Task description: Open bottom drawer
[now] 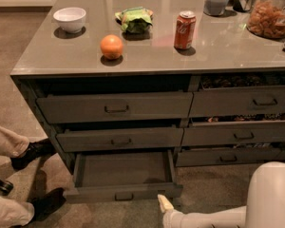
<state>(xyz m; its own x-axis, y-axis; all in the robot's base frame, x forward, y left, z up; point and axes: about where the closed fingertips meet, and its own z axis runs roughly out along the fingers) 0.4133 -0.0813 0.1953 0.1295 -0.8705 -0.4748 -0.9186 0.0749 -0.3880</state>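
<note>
The bottom drawer (123, 192) of the left stack stands pulled out, its plain dark inside showing bare and its small bar handle at the middle of the shallow front. My gripper (164, 204) hangs low at the bottom of the camera view, just left of the drawer's front right corner and clear of the handle. The white arm runs off to the lower right. The two taller drawers above it, the middle drawer (119, 138) and the top drawer (115, 106), stand slightly ajar.
On the counter (228, 46) sit a white bowl (69, 19), an orange (111, 46), a green bag (135, 20), a red can (184, 29) and a snack jar (270, 18). A person's legs and black shoes (33, 152) are at the left. The right stack's drawers (242, 101) are ajar.
</note>
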